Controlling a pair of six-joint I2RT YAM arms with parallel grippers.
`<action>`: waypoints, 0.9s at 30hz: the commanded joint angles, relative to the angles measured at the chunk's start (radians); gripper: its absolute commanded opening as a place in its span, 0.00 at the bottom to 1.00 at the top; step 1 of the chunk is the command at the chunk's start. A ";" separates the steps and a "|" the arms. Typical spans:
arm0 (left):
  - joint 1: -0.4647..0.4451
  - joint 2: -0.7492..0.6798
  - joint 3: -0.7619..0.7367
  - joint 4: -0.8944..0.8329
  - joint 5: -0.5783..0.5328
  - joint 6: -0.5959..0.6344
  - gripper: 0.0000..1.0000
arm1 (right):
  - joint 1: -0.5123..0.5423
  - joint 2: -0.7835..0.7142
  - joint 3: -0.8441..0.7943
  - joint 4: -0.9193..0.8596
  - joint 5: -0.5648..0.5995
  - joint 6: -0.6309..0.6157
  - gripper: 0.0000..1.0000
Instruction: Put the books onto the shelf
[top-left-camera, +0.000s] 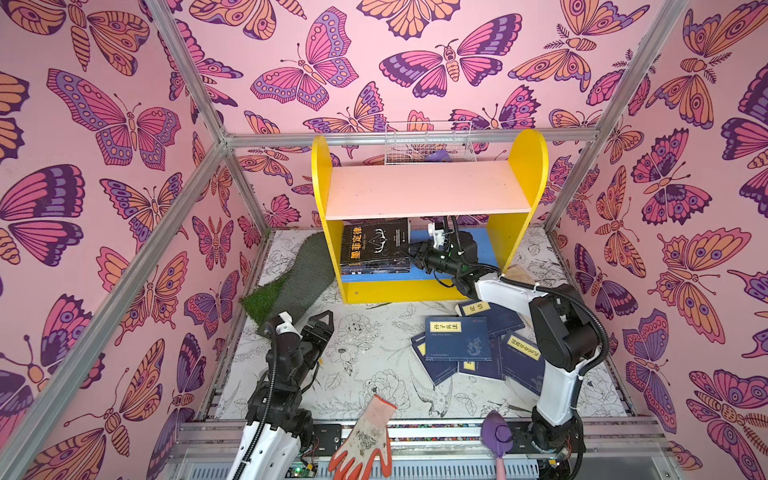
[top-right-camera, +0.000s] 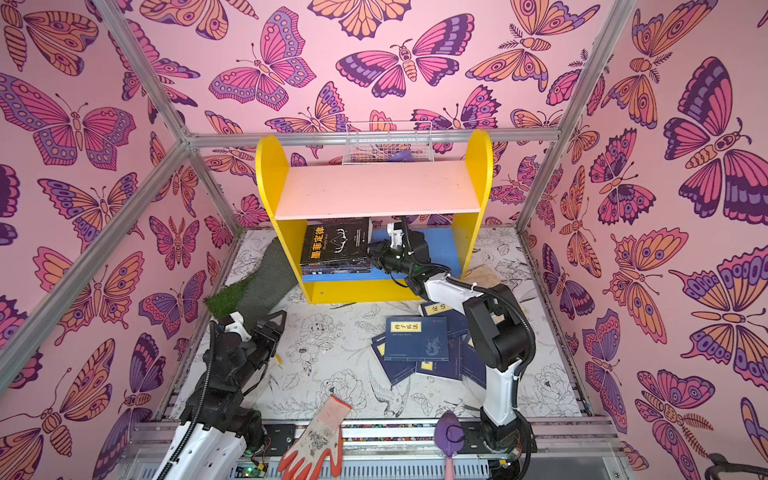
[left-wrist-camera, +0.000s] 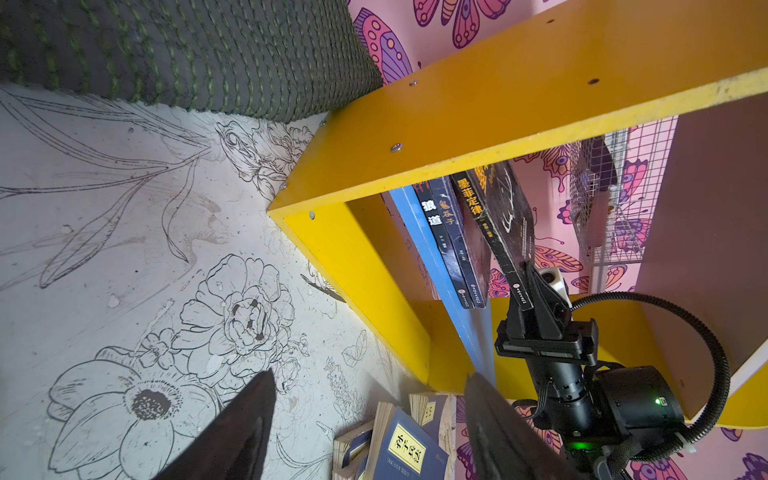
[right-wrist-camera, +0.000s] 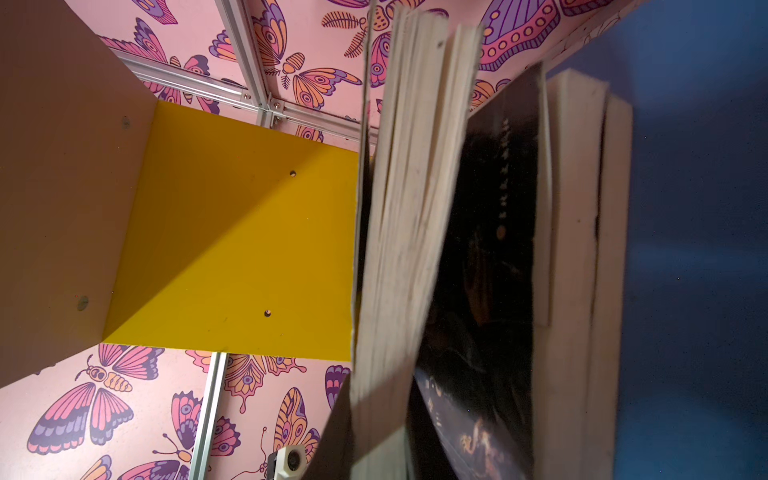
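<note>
The shelf (top-left-camera: 530, 162) stands at the back of the surface (top-left-camera: 353, 374). Loose navy-blue books (top-left-camera: 457, 338) lie near its front. Three dark paperbacks are stacked flat on the blue lower board (top-left-camera: 417, 239), against the left side panel.

The top paperback (top-left-camera: 374, 243) has its long axis parallel to the board's front edge, head toward the left panel, spine facing forward, and its right end tilted up.

The right pincer (left-wrist-camera: 528, 282) pinches that raised end. Recommended: lower until the cover seats on the stack, release, then withdraw straight out to avoid dragging the stack. The left pincer (top-left-camera: 309, 322) hangs spread and empty above the surface.
</note>
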 joint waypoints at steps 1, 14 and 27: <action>-0.001 0.004 -0.006 0.006 0.014 -0.002 0.74 | 0.009 -0.046 -0.014 0.064 -0.054 0.015 0.00; -0.001 0.016 -0.010 0.023 0.018 -0.009 0.74 | -0.013 -0.072 -0.052 0.074 -0.057 0.014 0.00; -0.002 0.020 -0.016 0.029 0.018 -0.014 0.74 | 0.007 -0.002 0.006 0.105 -0.031 0.046 0.00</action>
